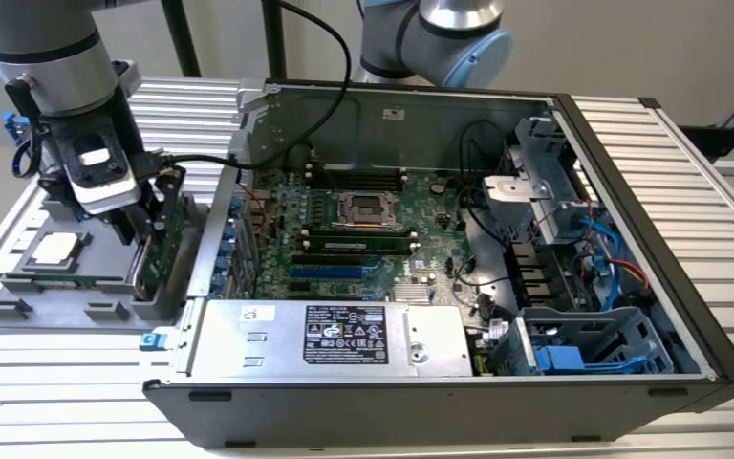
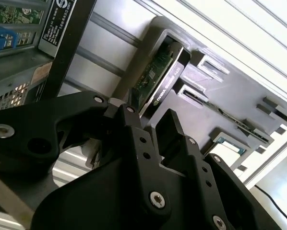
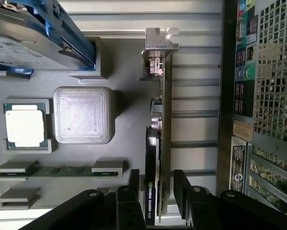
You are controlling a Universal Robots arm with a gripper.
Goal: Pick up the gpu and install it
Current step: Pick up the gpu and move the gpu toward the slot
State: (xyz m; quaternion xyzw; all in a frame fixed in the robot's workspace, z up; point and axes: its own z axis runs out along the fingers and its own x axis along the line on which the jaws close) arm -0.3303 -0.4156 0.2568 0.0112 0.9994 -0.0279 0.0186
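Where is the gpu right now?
The gpu stands on its edge in the gray holder tray, just to the exterior view's left of the open computer case, with the tool right over it.

Ribbed metal table [image 1: 686, 172], open computer case [image 1: 405, 421] lying on it, grey parts tray [image 1: 10, 311] just beside the case

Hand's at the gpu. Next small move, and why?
Probably close the hand on the gpu: its fingers sit either side of the card's edge with gaps showing, and the card stands on edge in the grey tray.
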